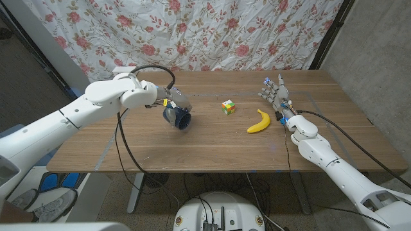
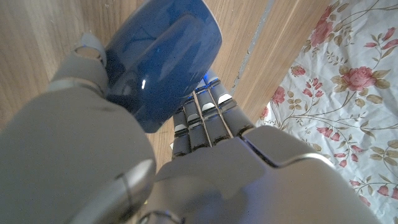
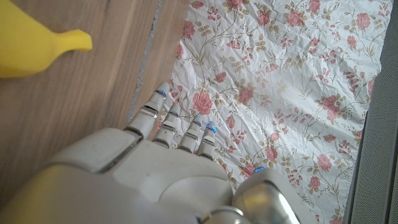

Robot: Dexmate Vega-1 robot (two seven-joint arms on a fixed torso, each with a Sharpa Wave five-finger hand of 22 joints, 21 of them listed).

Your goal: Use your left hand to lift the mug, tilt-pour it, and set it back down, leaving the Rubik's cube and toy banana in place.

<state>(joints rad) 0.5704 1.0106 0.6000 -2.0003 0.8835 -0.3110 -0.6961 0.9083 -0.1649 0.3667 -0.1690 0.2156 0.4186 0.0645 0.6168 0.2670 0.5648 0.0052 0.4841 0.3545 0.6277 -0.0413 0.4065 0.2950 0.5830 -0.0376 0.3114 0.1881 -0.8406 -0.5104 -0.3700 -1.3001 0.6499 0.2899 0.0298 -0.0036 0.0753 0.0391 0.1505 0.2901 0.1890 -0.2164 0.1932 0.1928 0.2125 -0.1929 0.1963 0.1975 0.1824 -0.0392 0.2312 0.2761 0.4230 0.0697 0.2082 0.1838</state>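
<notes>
Head view: mug (image 1: 178, 115) tilted, lifted

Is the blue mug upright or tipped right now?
Tipped. The left hand holds the mug off the table, its mouth facing sideways toward the camera.

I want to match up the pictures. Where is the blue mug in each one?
Head view: blue mug left of centre, tilted, held by the left hand.
Left wrist view: mug upper middle, in that hand.
Right wrist view: not in it.
Shared landmark: flowered curtain.
</notes>
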